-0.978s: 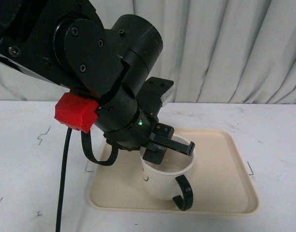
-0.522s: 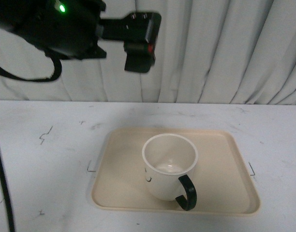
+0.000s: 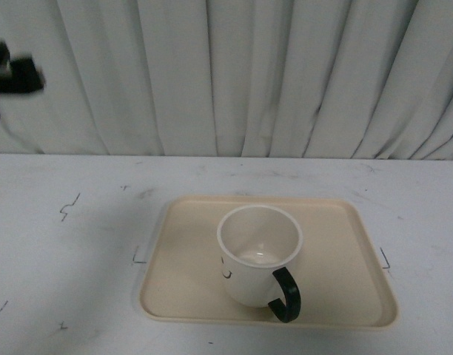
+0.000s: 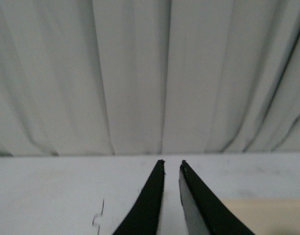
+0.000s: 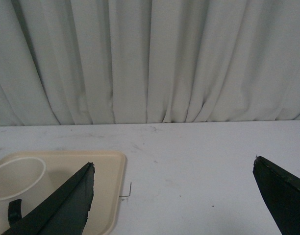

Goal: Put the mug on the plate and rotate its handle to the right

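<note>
Okay, the mug (image 3: 257, 259) stands upright on the plate (image 3: 345, 222), a bit left of centre and toward the near rim, so placing looks done. The handle (image 3: 285, 294) points near-right, not squarely right, but I judge the rotate step is done. My left gripper (image 4: 170, 164) has its fingers almost together on nothing. My right gripper (image 5: 173, 161) is spread wide and empty. Next I'd keep drawing my left arm back and leave the mug as it is.
</note>
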{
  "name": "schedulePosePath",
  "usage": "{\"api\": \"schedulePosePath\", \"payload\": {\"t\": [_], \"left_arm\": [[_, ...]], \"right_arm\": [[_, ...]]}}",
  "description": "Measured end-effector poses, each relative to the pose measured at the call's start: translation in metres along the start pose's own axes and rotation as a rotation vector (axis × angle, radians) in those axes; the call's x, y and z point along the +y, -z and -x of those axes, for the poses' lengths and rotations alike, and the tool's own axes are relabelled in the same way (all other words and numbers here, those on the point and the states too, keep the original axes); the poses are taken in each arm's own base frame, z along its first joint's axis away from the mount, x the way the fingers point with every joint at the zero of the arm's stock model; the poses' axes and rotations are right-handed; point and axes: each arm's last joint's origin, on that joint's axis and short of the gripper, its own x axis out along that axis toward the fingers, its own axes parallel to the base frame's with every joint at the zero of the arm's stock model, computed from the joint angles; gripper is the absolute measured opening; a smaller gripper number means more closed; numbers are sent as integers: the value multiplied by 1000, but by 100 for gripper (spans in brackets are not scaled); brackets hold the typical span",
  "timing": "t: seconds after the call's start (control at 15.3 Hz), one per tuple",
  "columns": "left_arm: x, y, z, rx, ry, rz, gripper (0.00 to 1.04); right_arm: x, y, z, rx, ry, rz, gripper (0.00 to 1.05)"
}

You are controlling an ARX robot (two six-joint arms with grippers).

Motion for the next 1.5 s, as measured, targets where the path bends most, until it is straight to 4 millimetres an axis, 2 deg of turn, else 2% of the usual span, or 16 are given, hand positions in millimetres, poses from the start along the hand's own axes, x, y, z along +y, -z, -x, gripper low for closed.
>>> {"api": "schedulePosePath", "payload": {"t": [0.07, 0.13, 0.26, 0.46, 0.59, 0.72, 0.85, 1.5], "left_arm": [[7, 15, 13, 58, 14, -13, 4], [14, 19, 23, 62, 4, -11, 2], [26, 13, 40, 14, -7, -2, 2], [35, 23, 62, 45, 5, -6, 2], [40, 25, 73, -7, -1, 0, 2], [51, 39, 86, 71, 5, -4, 2], [52, 30, 93, 26, -1, -2, 2], [52, 25, 120, 15, 4, -2, 2]], "right_arm": [[0, 0, 0, 0, 0, 0, 98], [0, 0, 0, 0, 0, 0, 98], [0, 0, 0, 0, 0, 0, 98], [0, 0, 0, 0, 0, 0, 98], [0, 0, 0, 0, 0, 0, 98], [0, 0, 0, 0, 0, 0, 98], [0, 0, 0, 0, 0, 0, 98], [0, 0, 0, 0, 0, 0, 98]]}}
